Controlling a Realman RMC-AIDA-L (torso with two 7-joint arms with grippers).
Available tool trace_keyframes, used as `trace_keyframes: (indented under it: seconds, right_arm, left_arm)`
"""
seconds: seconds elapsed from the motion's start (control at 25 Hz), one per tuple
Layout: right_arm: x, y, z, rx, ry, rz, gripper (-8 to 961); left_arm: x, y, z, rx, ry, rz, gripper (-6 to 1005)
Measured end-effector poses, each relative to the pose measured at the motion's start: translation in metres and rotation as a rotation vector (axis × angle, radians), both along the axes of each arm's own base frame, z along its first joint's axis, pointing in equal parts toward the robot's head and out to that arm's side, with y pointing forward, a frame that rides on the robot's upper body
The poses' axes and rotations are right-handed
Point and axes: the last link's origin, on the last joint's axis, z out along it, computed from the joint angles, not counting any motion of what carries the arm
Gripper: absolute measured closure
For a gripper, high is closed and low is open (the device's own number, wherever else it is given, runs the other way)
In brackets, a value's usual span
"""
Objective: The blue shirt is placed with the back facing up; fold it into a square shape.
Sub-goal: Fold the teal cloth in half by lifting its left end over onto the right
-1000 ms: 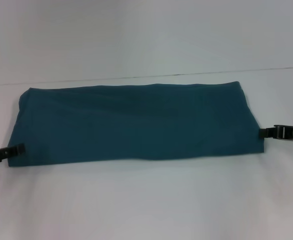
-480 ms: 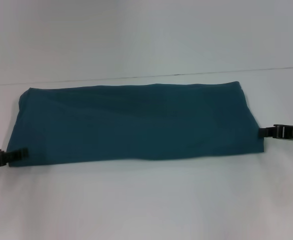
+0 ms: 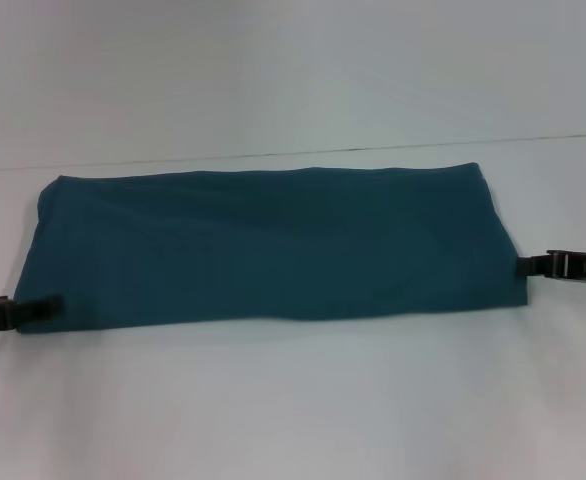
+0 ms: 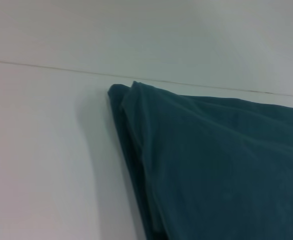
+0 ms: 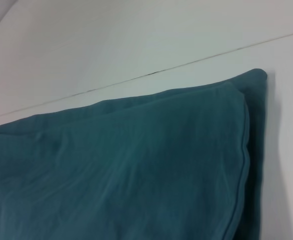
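Since a second ago: left end effector (image 3: 35, 308) has slid lower along the shirt's (image 3: 273, 245) left edge; right end effector (image 3: 535, 265) unchanged.
Meaning: probably settling a corner grip before the next fold.
Shirt: long band across the tabletop (image 3: 293, 410).
Grip: left open, holding nothing; cannot tell for right.
Writing: none readable; plain side up.

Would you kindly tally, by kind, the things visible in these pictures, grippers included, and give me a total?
Shirts: 1, the blue shirt, folded into a long band on the white table.
Grippers: 2, the left gripper at the shirt's left near corner and the right gripper at its right edge.
Tables: 1.
Total: 4.
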Motion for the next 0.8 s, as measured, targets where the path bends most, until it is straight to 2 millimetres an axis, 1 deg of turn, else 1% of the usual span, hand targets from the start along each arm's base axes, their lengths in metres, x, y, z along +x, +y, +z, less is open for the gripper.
trace_keyframes:
  seconds: [0.44,0.8]
  right_arm:
    - [-0.0002,-0.0001,-0.0006,-0.001,0.0,0.001,945]
    - [0.0,-0.0002,-0.0006,-0.001,0.0,0.001,945]
  left_arm:
    - [0.0001,0.0024,0.0009,0.006,0.014,-0.001,283]
    - [0.0036,0.005,-0.0034,-0.022,0.036,-0.015,641]
